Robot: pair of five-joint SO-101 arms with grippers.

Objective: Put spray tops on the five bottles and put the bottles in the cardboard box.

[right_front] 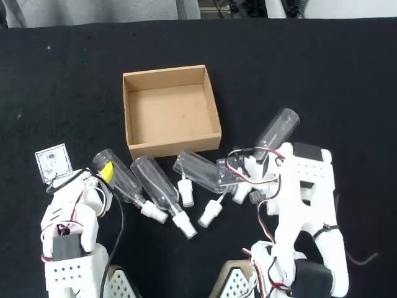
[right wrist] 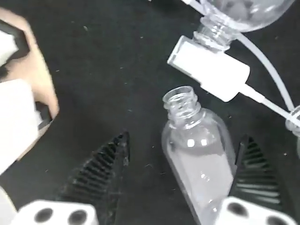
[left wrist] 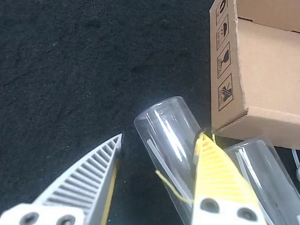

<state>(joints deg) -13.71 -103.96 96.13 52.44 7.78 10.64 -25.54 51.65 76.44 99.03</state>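
Clear cylindrical plastic bottles (right_front: pixel 156 181); square cardboard box (right_front: pixel 175 144)

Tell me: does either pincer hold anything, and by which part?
Nothing is held. The right pincer is open around the body of the uncapped bottle; the left pincer is open at the base of the leftmost bottle.

Robotics lab: black cloth table (right_front: pixel 335 68), 2 wired arms (right_front: pixel 304 205), cables (right_front: pixel 242 7) behind.

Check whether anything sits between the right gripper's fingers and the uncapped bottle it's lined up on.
Nothing visible does. The right gripper has its open fingers on either side of the uncapped bottle, with only bare black table in the gaps. A white spray top lies past the bottle's mouth, outside the closing path.
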